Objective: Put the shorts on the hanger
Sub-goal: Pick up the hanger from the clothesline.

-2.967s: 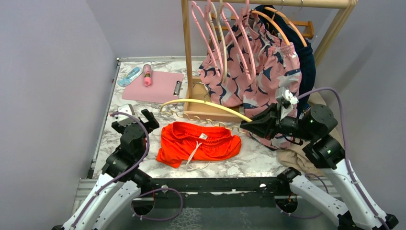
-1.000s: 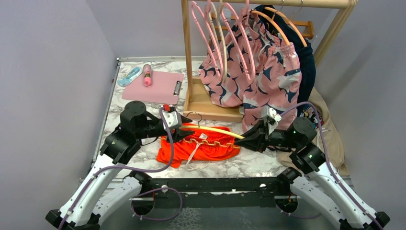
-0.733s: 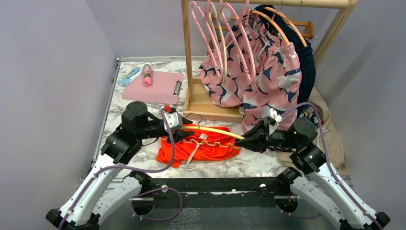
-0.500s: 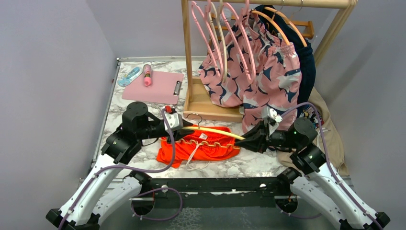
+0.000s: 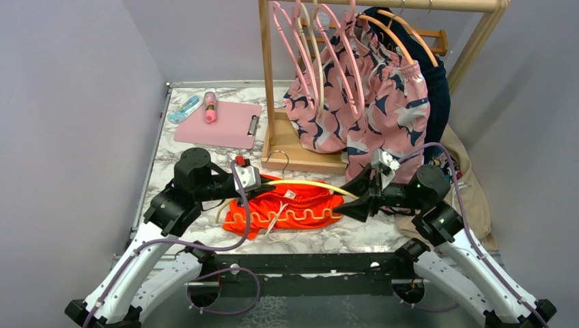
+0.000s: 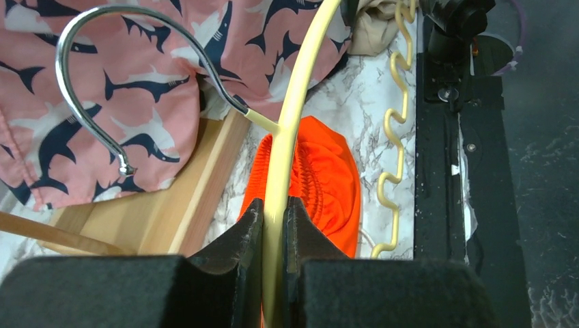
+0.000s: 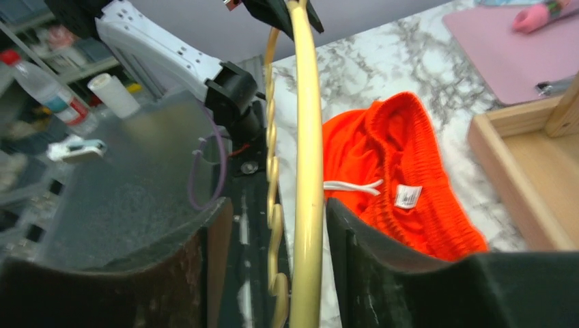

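Observation:
The orange-red shorts (image 5: 300, 201) lie flat on the marble table between the arms, with the white drawstring toward the near edge. The pale-yellow hanger (image 5: 311, 183) is held well above them, its wavy lower bar (image 5: 287, 217) across the shorts' near part and its metal hook (image 5: 275, 159) pointing to the rack. My left gripper (image 5: 262, 183) is shut on the hanger's upper bar near the hook; in the left wrist view the bar (image 6: 300, 89) is pinched at the gripper (image 6: 274, 212) over the shorts (image 6: 328, 184). My right gripper (image 5: 356, 198) is open. In the right wrist view the hanger (image 7: 307, 137) passes between the gripper's (image 7: 276, 225) spread fingers, with the shorts (image 7: 396, 164) below.
A wooden clothes rack (image 5: 267, 82) stands behind, carrying pink hangers (image 5: 290, 41) and pink shark-pattern shorts (image 5: 382, 116); its base tray (image 5: 300, 156) lies just beyond the shorts. A pink clipboard (image 5: 218, 123) and a pink bottle (image 5: 209, 107) lie far left. A beige garment (image 5: 471, 191) lies at the right.
My left gripper has shut on the hanger's upper bar near the hook and my right gripper has opened. The hanger has tipped, so its wavy bar has swung toward the near edge of the shorts.

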`<act>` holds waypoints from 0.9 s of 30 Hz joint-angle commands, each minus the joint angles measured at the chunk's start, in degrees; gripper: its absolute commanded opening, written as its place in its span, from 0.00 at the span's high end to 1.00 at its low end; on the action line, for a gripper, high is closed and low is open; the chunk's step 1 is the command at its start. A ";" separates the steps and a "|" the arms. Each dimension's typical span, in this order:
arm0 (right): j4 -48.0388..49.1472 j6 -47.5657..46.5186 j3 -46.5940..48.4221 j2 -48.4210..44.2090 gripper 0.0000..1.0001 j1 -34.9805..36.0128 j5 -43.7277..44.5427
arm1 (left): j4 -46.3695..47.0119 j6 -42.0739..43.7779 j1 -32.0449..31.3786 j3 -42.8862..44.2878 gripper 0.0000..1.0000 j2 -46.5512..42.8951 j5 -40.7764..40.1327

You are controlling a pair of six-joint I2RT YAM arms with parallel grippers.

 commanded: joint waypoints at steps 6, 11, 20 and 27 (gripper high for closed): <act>-11.69 0.25 16.06 9.31 0.23 0.58 3.07 | 5.17 -1.12 -0.26 -2.70 1.00 -0.71 -2.51; -13.65 2.80 21.75 12.95 0.22 0.58 2.06 | 9.35 -2.99 -0.29 -5.12 1.00 -0.87 -1.96; -15.27 4.69 24.58 20.98 0.23 0.92 0.93 | 19.18 -7.94 -1.82 -7.91 1.00 2.52 3.08; -13.87 5.04 23.93 23.97 0.23 1.52 1.10 | 21.75 -5.41 -8.46 -7.32 1.00 6.50 -2.57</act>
